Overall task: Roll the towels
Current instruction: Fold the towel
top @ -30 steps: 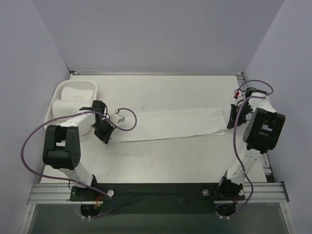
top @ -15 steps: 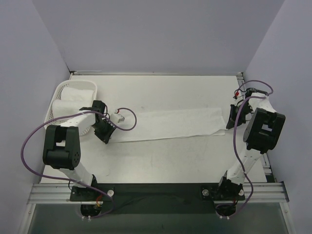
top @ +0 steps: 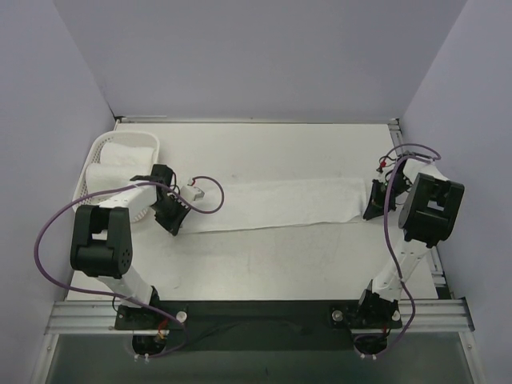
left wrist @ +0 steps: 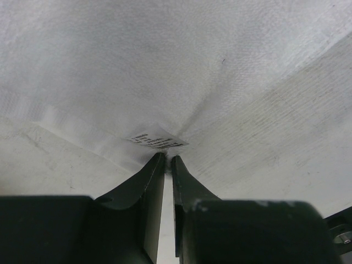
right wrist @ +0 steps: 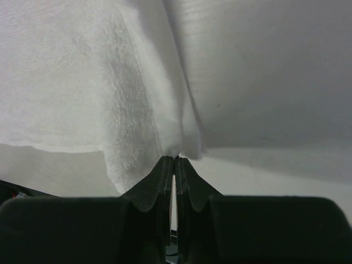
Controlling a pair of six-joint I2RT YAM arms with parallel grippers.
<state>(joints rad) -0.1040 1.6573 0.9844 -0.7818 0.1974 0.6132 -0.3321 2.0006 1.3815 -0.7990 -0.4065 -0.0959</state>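
A long white towel (top: pixel 280 203) lies stretched flat across the middle of the table. My left gripper (top: pixel 178 218) is shut on the towel's left end; the left wrist view shows the cloth (left wrist: pixel 181 71) and its printed tag (left wrist: pixel 157 141) pinched at my fingertips (left wrist: pixel 168 159). My right gripper (top: pixel 370 206) is shut on the towel's right end; in the right wrist view the cloth (right wrist: pixel 99 82) is lifted and bunched at the jaws (right wrist: pixel 174 159).
A white basket (top: pixel 96 152) at the far left holds more towels (top: pixel 124 156), folded and rolled. Purple cables loop beside both arms. The walls stand close on left and right.
My right gripper has moved left with the towel's right end, so the towel is a little shorter. The left gripper has not moved.
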